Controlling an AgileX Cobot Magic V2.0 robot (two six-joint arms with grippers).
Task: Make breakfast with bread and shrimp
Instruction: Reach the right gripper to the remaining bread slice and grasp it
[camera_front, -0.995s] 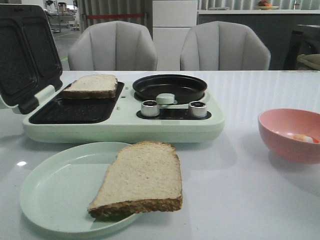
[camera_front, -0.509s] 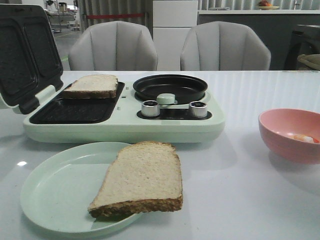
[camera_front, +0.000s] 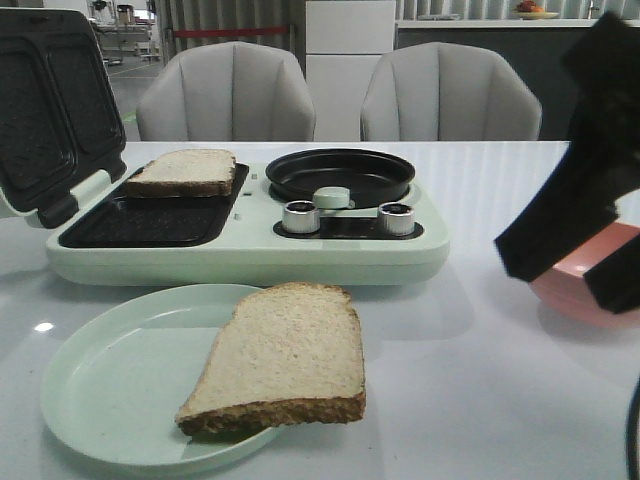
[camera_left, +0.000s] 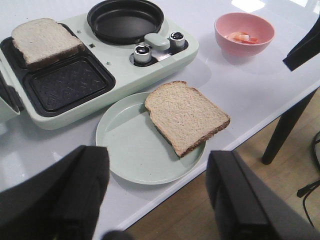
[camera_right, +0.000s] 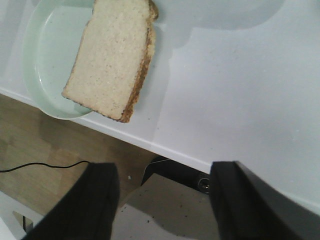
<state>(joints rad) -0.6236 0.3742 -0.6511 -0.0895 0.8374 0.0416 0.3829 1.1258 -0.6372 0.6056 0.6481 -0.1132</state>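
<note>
A: New since half a second back: right gripper (camera_front: 575, 262) now in the front view, dark fingers hanging in front of the pink bowl (camera_front: 575, 290) and hiding most of it. Nothing else shifted.

B: Jaw state, right?

A: Spread wide, holding nothing. Right wrist view: two dark fingers (camera_right: 80, 207) far apart, table edge and floor showing between them.

B: Left?

A: Left gripper (camera_left: 157, 200) also wide apart and empty, poised out past the near table edge, well short of the plate (camera_left: 125, 150).

B: Bread?

A: Two slices. First bread slice (camera_front: 283, 355) lying flat on the pale green plate, near crust hanging over the plate's right rim. Touched by neither gripper. Second bread slice (camera_front: 183, 170) sitting in the far left tray of the breakfast maker (camera_front: 250, 255), lid (camera_front: 50, 105) standing open at the left. Near tray (camera_left: 67, 85) bare.

B: Shrimp?

A: In the pink bowl, right side of the table. Seen only from the left wrist view: shrimp (camera_left: 241, 37) as small pale pink and orange pieces at the bowl's bottom. Count not readable. Hidden in the front view.

B: Pan side?

A: Round black pan (camera_front: 340, 175) on the maker's right, two silver knobs (camera_front: 300, 216) in front of it.
</note>
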